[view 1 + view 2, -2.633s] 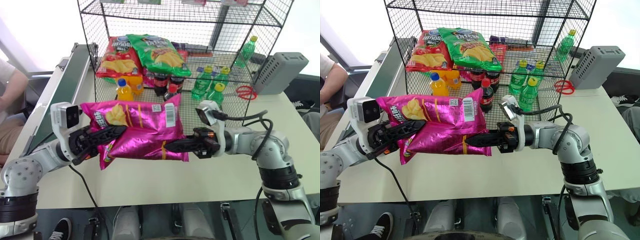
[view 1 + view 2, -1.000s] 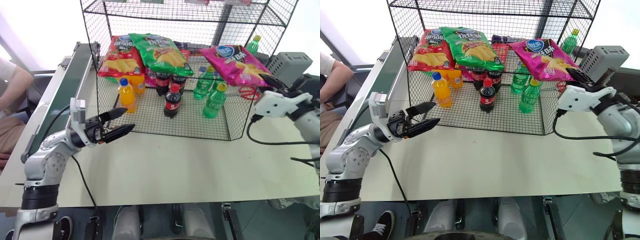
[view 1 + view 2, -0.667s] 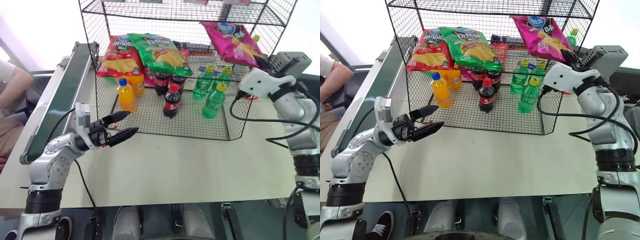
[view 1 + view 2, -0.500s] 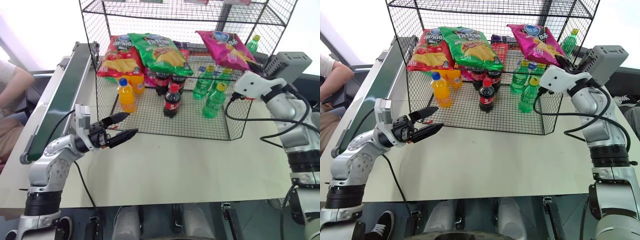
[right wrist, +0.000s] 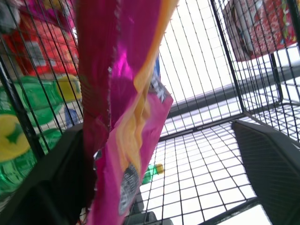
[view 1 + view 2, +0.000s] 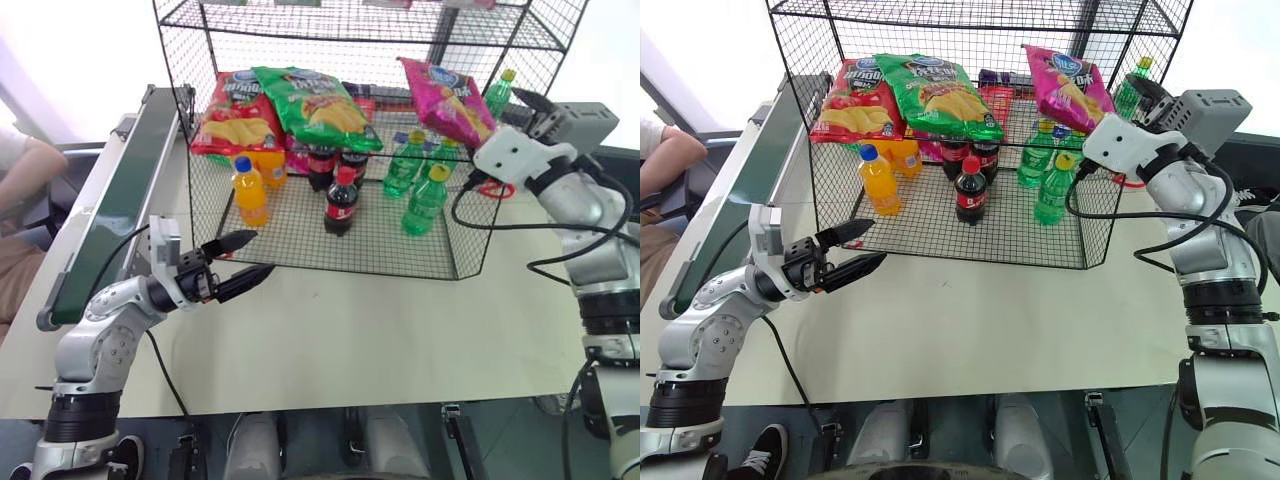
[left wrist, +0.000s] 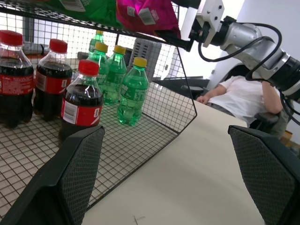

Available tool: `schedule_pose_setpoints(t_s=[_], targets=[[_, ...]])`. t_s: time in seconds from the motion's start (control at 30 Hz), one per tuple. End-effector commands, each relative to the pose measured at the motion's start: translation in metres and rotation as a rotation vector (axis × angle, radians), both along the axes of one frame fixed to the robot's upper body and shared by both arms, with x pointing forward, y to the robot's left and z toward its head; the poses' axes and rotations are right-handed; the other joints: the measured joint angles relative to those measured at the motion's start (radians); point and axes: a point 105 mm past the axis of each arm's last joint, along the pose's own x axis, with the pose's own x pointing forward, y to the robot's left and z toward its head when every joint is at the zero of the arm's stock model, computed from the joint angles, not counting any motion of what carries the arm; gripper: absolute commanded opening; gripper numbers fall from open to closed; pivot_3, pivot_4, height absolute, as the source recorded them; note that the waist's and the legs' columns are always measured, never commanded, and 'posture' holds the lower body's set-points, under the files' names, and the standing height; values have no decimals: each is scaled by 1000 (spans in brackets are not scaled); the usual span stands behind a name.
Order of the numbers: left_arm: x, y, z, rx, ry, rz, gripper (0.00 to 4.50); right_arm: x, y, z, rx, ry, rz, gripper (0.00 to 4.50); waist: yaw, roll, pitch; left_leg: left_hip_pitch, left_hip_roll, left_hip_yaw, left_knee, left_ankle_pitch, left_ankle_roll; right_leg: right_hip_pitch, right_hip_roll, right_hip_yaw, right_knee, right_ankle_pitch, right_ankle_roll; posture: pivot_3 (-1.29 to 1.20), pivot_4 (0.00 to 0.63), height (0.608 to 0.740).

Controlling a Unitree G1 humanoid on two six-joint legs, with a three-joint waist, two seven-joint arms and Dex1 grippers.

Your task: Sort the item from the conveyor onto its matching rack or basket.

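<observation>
The magenta chip bag (image 6: 447, 99) lies tilted on the wire rack's (image 6: 300, 30) middle shelf, long axis running front to back, logo end rearward. Two and a half seconds ago the right pincer (image 6: 521, 110) clamped it; now it's spread. Left pincer (image 6: 243, 261) gapes empty above the worktop (image 6: 400, 330).

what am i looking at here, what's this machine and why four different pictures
It's a two-armed humanoid robot sorting snacks. The two wide pictures come from cameras in its head, looking down over its arms. The two close-ups come from a camera on each wrist. A table has a green conveyor along its left side and a black wire rack holding bottles below a shelf with a red chip bag and a green chip bag. The pink chip bag leans at that shelf's right end, between the right arm's open jaws, not clamped. The left arm's jaws are open and empty.
</observation>
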Motion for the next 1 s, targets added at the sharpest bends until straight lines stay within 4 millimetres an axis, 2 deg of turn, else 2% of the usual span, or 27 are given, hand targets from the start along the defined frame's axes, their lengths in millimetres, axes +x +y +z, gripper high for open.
schedule_pose_setpoints(t_s=[0.03,0.1,0.23,0.37,0.5,0.6,0.7,0.77,0.83,1.0], targets=[[-1,0,8,11,-52,-1,4500,-14,0,15,113,10,76,4380,1,0,0,0,0,0,0,0,0,0,0,0,0,0,0,0,150,740],[-1,1,7,18,-50,-3,4500,-19,-1,15,118,33,106,4380,2,0,0,0,0,0,0,0,0,0,0,0,0,0,0,0,150,740],[-1,3,6,29,-49,-1,4500,-28,0,17,241,80,198,4380,2,0,0,0,0,0,0,0,0,0,0,0,0,0,0,0,150,740],[0,5,5,39,-48,1,4500,-41,8,8,391,220,341,4380,3,0,0,0,0,0,0,0,0,0,0,0,0,0,0,0,150,740],[2,12,7,54,-54,39,4500,-68,28,23,590,246,596,4380,1,0,0,0,0,0,0,0,1,0,0,0,0,0,0,0,150,740],[4,26,8,100,-55,107,4500,-91,42,21,773,379,766,4380,3,0,0,0,0,-1,0,0,1,0,0,-1,0,0,0,0,150,740],[5,46,13,164,-74,193,4500,-119,61,-2,827,614,867,4380,6,0,0,0,1,-1,0,-1,1,1,0,-1,0,0,0,0,150,740],[4,59,14,213,-79,252,4500,-132,62,-28,841,779,852,4380,9,0,0,0,0,-1,0,-1,2,1,0,-1,-1,0,0,0,150,740],[3,70,12,269,-79,311,4500,-142,57,-48,806,851,825,4380,9,0,0,0,0,-1,0,-2,3,1,0,-1,-1,0,0,0,150,740],[-10,100,6,343,-52,435,4500,-136,24,-66,813,848,703,4380,2,0,0,1,0,0,0,-2,3,1,-1,0,-1,0,0,0,150,740]])
